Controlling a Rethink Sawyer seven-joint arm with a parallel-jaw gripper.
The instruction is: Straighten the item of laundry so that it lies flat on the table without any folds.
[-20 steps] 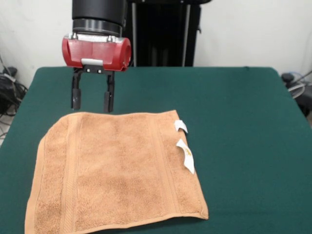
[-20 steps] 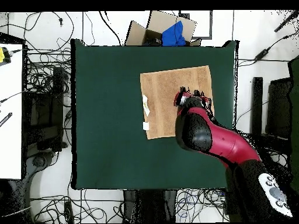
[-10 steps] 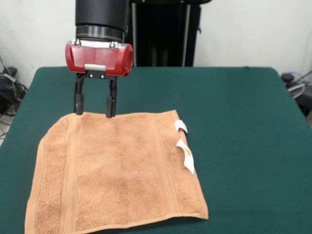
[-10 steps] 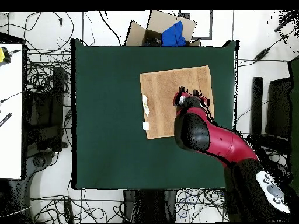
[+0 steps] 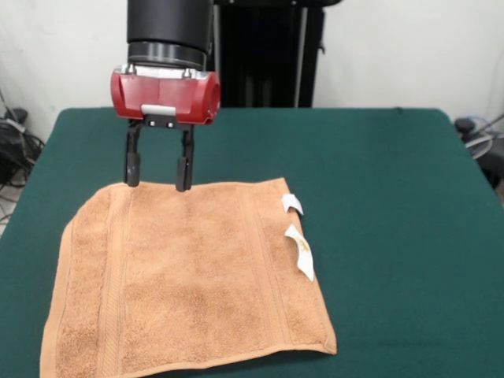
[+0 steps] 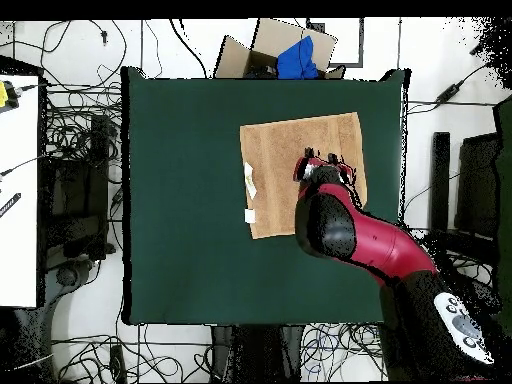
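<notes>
The orange-tan terry towel (image 5: 193, 272) lies spread on the dark green table (image 5: 394, 197), in the front-left part of the front view, with two small white tags (image 5: 298, 248) on its right edge. Its left edge curls slightly. In the overhead view the towel (image 6: 275, 165) lies at the upper right of the table (image 6: 190, 200). My gripper (image 5: 157, 186) hangs open and empty high above the towel, left of its middle in the front view. In the overhead view the arm covers the towel's lower right part, with the gripper (image 6: 325, 160) over the cloth.
A cardboard box with a blue item (image 6: 290, 52) sits beyond the table's top edge in the overhead view. Cables lie on the floor around the table. The robot's black pedestal (image 5: 264, 55) stands behind the table's far side.
The gripper has shifted a little to the right and down. It stays open. The towel has not moved.
</notes>
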